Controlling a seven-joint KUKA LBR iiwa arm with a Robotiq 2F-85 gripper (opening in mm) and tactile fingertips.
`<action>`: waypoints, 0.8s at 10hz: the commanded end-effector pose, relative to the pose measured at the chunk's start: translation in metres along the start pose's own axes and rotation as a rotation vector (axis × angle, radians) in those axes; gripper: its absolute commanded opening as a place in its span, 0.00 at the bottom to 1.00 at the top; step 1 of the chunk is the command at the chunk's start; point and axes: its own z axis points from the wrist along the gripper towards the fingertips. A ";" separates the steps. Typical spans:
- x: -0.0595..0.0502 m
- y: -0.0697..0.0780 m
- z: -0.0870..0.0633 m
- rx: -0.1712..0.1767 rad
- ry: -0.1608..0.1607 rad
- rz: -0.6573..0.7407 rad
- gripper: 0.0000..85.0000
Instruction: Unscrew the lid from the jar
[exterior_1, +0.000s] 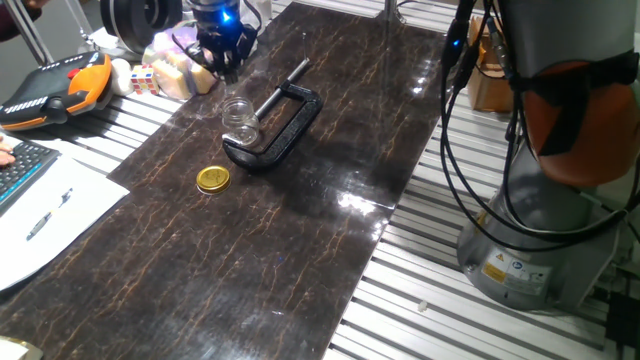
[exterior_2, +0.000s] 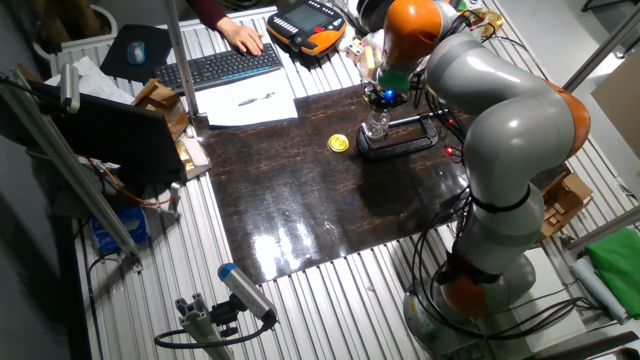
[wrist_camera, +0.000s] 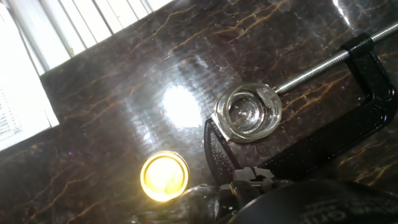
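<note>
Lid (exterior_1: 212, 179) lies on the table left of the open-mouthed jar (exterior_1: 238, 117), which sits in the C-clamp (exterior_1: 285, 122). My gripper (exterior_1: 222, 42) hangs above; it's closed and empty. I'd retreat straight up

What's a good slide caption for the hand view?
Open jar held in a black clamp, lid lying apart on the table.

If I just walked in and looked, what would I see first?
Probably the big orange-and-grey robot arm leaning over the dark marble-look table. Then the shiny gold lid lying flat on the table by itself, apart from the open glass jar. The jar stands held in a black C-clamp, with the gripper above it.
</note>
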 end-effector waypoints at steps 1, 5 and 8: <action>0.000 0.000 0.000 0.001 0.001 0.004 0.01; -0.001 -0.001 -0.001 0.003 0.010 0.068 0.01; -0.001 0.000 0.000 0.010 0.009 0.102 0.01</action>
